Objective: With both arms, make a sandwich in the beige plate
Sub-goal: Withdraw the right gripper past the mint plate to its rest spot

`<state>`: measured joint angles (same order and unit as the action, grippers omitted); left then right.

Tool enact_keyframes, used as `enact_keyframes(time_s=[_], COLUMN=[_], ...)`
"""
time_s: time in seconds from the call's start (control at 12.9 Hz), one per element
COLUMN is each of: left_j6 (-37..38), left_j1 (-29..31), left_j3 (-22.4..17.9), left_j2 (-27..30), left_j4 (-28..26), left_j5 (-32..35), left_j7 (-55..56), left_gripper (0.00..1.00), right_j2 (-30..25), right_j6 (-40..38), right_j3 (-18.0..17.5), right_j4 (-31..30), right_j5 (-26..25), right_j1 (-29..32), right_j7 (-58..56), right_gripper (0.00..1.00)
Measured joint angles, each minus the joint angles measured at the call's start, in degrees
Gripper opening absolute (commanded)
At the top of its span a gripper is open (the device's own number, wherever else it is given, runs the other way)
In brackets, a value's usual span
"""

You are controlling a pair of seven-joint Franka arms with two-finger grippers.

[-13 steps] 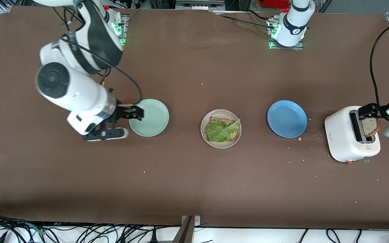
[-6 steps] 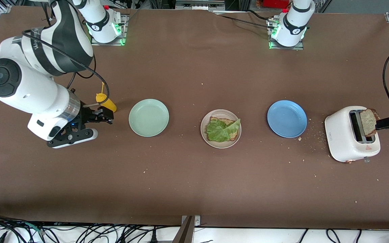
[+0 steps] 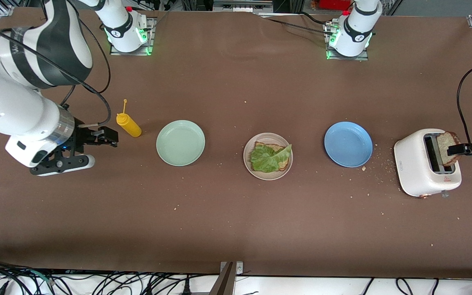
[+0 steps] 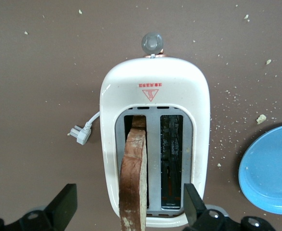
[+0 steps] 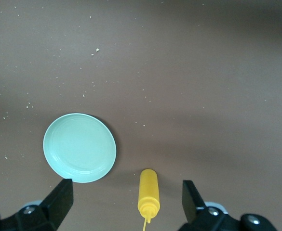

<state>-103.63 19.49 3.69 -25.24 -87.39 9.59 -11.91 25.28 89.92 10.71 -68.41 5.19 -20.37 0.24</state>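
In the toaster (image 4: pixel 153 139), at the left arm's end of the table, a bread slice (image 4: pixel 133 180) stands up out of one slot, and the left gripper (image 4: pixel 128 207) is spread either side of it, not yet pinching. The half-built sandwich (image 3: pixel 269 157) (one slice under lettuce) lies on the beige plate (image 3: pixel 249 164), well apart from the toaster. The right gripper (image 5: pixel 126 204), spread and empty, is still moving left by the mustard bottle (image 5: pixel 148 194), away from the plates. An off-centre pinch could crumble or drop the slice.
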Motion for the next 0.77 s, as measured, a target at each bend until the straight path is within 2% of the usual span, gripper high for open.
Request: enact_keyframes(time_s=[0.08,0.15,0.23,0.31,0.54,0.62,0.77], left_j6=[-0.2,-0.2,-0.2,-0.2,-0.2,-0.2,-0.2], left_j1=[0.0,0.0,0.0,0.0,0.2,0.2,0.2], left_j3=[0.0,0.1,0.2,0.2,0.2,0.2,0.3], left_j2=[0.0,0.1,0.1,0.1,0.1,0.2,0.4], left_j4=[-0.6,-1.1,-1.5,-1.9,-2.7,-2.7,-2.8], left_j5=[0.0,0.0,0.0,-0.2,-0.8,-0.8,-0.8], left_j7=[0.0,0.0,0.1,0.2,0.3,0.5,1.0], left_gripper=[0.15,0.00,0.00,0.00,0.00,0.00,0.00], right_j2=[-0.4,-0.6,-0.8,-0.8,-1.0,-1.2,-2.5], right_j6=[-0.1,-0.2,-0.3,-0.3,-0.1,0.2,3.4], right_j3=[0.2,-0.2,-1.8,-5.0,-17.5,-19.9,-21.2], right_j4=[0.0,-0.1,-0.2,-0.2,-0.8,-1.5,-4.6], right_j5=[-0.9,-1.7,-2.5,-4.3,-9.5,-9.8,-9.9], right_j1=[0.2,1.1,3.0,5.8,16.2,18.7,20.8], right_j7=[0.0,0.0,0.0,0.0,0.2,0.2,0.2], right_gripper=[0.99,0.99,0.98,0.98,0.98,0.98,0.98])
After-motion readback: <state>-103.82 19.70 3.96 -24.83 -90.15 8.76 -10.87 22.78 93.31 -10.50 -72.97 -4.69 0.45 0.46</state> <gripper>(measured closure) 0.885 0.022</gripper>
